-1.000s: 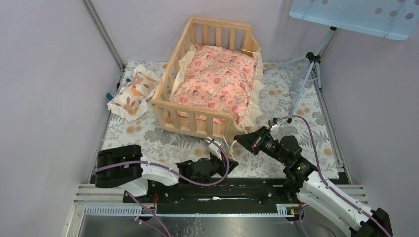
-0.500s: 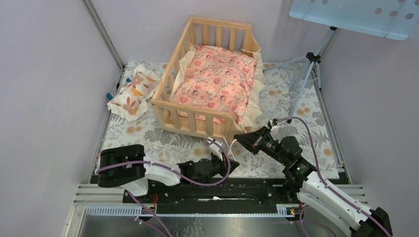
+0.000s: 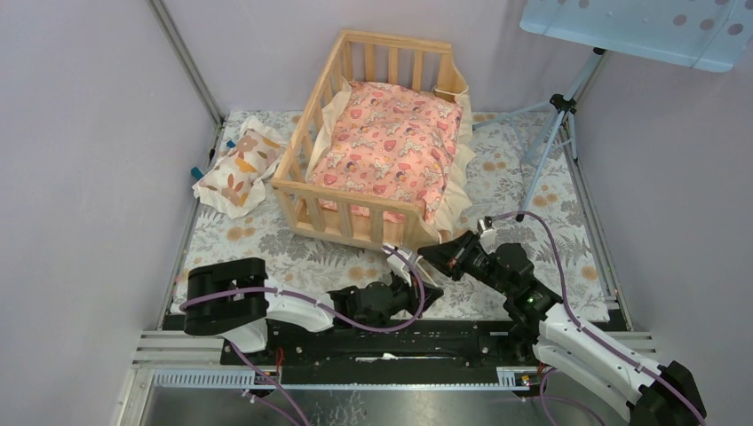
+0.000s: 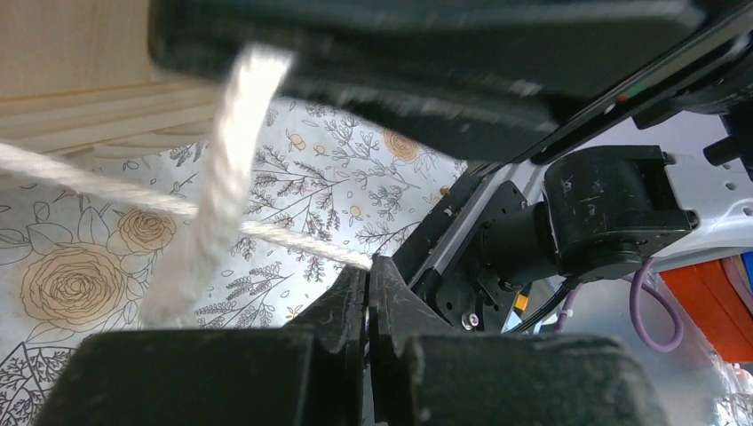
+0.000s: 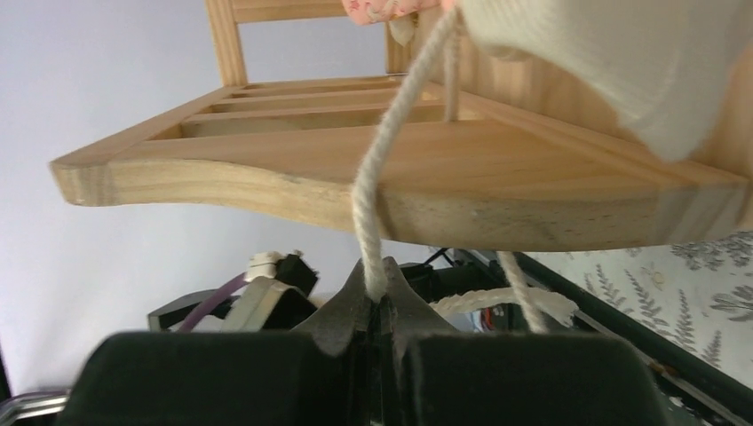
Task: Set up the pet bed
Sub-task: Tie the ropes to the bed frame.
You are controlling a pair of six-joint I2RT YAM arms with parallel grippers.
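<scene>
Pinching on both sides: right gripper (image 5: 377,297) is clamped on a white cord (image 5: 373,213) that runs up from the tips and over the wooden edge of the pet bed (image 5: 355,182) toward the cream ruffle above. Left gripper (image 4: 367,277) is closed tight too, with a thin cord (image 4: 133,197) nipped at the very tips. A thicker blurred strand (image 4: 213,195) hangs across that lens, and I can't tell if it's the same cord. From the top view, both tips sit just beside each other at the bed's near right corner. The bed itself stands mid-mat toward the back wall, open side to the right, and hasn't shifted. The pink cushion (image 3: 391,146) is already seated inside the rails. What changed in the last second: the left arm slid right and forward, closing up on the right one. The right one eased back and down a touch, and neither grip changed. My read is that I'm bringing the two ends together to tie the cushion off at that corner post, so the cushion step is nearly closed out. The small pillow (image 3: 238,169) is still on the floral mat (image 3: 524,191) left of the bed, so that part isn't done. The weak point is the left hold, which has very little cord in the tips and could slip under tension.
</scene>
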